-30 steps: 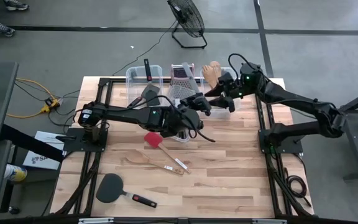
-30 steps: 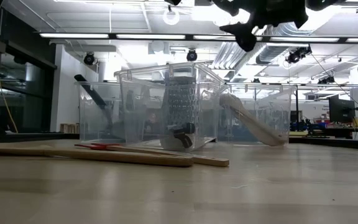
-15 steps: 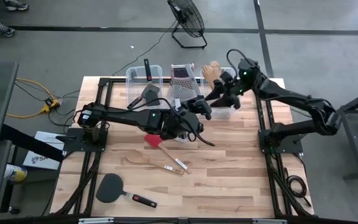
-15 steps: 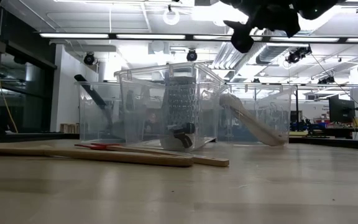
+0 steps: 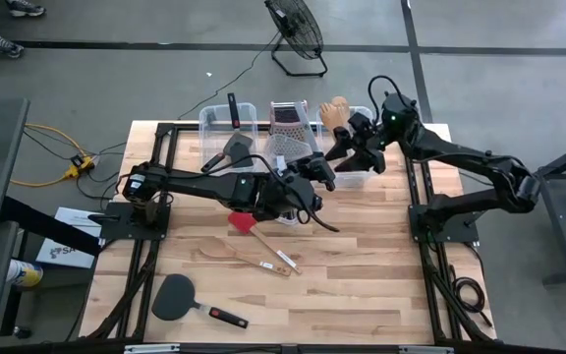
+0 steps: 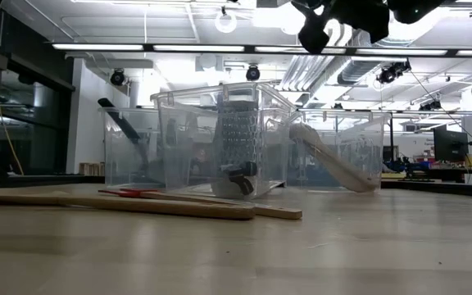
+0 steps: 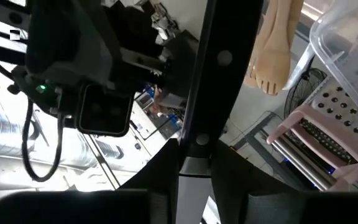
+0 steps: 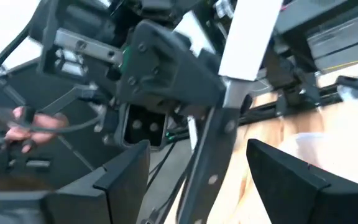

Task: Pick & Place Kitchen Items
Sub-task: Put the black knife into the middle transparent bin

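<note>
A black-handled steel knife is held in the air between my two grippers, above the table in front of the clear bins. My left gripper is shut on it. My right gripper is open, with one finger on each side of the knife's black handle, apart from it. A red spatula, one pale wooden utensil and a black spatula lie flat on the table. My left gripper pinches the knife between its two fingers at the steel part just below the handle. The riveted black handle runs away from the fingers toward my right gripper. The knife is lifted clear of the table.
Three clear bins stand along the far edge. The left bin holds black utensils, the middle bin holds a steel grater, and the right bin holds pale wooden utensils. A fan stands on the floor beyond.
My right gripper has risen a little and shifted slightly toward the table's near edge, staying close to my left gripper. My left gripper and the knife have kept still.
</note>
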